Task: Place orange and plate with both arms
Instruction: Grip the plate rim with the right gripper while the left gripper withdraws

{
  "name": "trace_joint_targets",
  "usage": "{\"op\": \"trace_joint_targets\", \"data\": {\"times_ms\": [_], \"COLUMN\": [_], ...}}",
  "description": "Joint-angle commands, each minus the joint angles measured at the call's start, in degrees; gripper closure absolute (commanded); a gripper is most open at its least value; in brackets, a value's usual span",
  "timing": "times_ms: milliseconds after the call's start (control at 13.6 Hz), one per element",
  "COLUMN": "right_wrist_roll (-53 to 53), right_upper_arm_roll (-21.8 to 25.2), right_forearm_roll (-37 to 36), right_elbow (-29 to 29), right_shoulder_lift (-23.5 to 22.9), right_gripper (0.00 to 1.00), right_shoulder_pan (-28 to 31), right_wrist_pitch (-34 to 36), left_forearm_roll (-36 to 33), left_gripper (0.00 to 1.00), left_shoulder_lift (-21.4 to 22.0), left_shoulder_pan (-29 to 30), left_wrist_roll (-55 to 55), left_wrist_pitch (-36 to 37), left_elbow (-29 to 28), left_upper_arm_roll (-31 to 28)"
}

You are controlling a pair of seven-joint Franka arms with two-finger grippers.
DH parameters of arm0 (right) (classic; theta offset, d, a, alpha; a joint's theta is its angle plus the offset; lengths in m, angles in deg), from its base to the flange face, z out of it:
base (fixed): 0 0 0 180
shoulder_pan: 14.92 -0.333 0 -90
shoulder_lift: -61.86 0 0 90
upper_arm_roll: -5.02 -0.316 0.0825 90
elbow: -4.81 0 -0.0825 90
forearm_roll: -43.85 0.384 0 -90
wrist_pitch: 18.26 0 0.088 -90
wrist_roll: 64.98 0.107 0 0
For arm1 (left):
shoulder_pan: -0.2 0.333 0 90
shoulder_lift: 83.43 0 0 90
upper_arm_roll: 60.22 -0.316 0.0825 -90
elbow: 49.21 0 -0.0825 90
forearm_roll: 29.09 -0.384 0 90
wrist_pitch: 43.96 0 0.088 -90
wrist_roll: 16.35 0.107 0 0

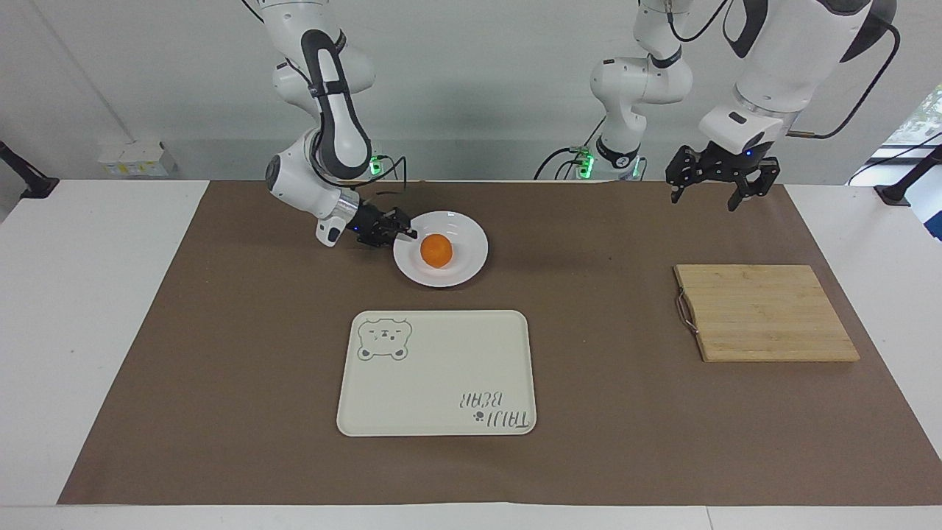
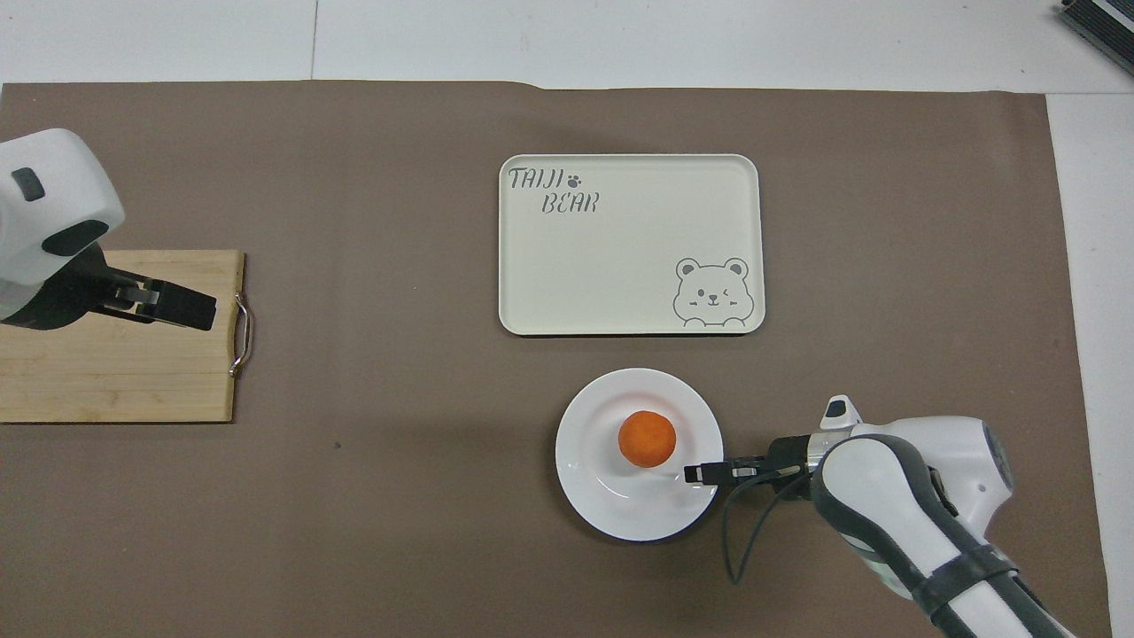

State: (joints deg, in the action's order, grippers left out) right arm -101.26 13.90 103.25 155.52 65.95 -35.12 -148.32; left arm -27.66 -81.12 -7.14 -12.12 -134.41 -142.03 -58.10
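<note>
Step in hand: we judge that the right claw (image 1: 403, 235) is taking hold of the plate (image 1: 440, 249) by its rim, so that plate and orange (image 1: 436, 250) can go together to the bear tray (image 1: 437, 373).
Right claw: low at the plate's 9 o'clock edge in the facing view, fingertips at the rim with the jaws narrowed about it; whether the pinch is firm yet we cannot tell.
Orange: in the plate's well, about its centre, clear of the claw.
Plate: flat on the brown mat (image 1: 221, 331) of the counter, nearer to the robots than the bear tray, toward the right arm's end.
Left claw: (image 1: 717, 193) waits aloft with jaws open, near the cutting board's (image 1: 765, 312) handle end.
How we do it well: we bite deep on the rim, lift little, and keep the plate level, since the orange will likely roll.
Risk: a glossy rim may slip in a thin pinch.
</note>
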Motion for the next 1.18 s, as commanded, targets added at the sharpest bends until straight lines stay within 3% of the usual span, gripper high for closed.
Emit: {"op": "trace_joint_targets", "data": {"times_ms": [0, 221, 809, 1104], "right_wrist_roll": [-1.0, 0.2, 3.1, 5.3], "right_upper_arm_roll": [0.0, 0.0, 0.0, 0.1], "right_forearm_roll": [2.0, 2.0, 2.3, 2.4], "right_elbow": [0.6, 0.3, -5.1, -8.7], "right_shoulder_lift": [0.0, -0.1, -1.8, -1.5], "right_gripper": [0.76, 1.00, 1.00, 1.00], "right_shoulder_pan": [-0.1, -0.1, -0.2, 1.6], "right_wrist_pitch": [-0.8, -0.5, 5.0, 11.0], "left_forearm_roll": [3.3, 3.0, 2.4, 2.4], "left_gripper": [0.00, 0.00, 0.00, 0.00], "left_shoulder_lift": [0.2, 0.3, 0.5, 0.5], "left_shoulder_pan": [2.8, 3.1, 3.7, 3.8], "left_wrist_roll": [-1.2, -1.2, -1.1, -1.1], "left_wrist_pitch": [0.4, 0.4, 1.2, 1.2], "left_elbow": [0.7, 1.6, 1.3, 1.3], "left_upper_arm_roll": [0.5, 0.5, 0.1, 0.1]}}
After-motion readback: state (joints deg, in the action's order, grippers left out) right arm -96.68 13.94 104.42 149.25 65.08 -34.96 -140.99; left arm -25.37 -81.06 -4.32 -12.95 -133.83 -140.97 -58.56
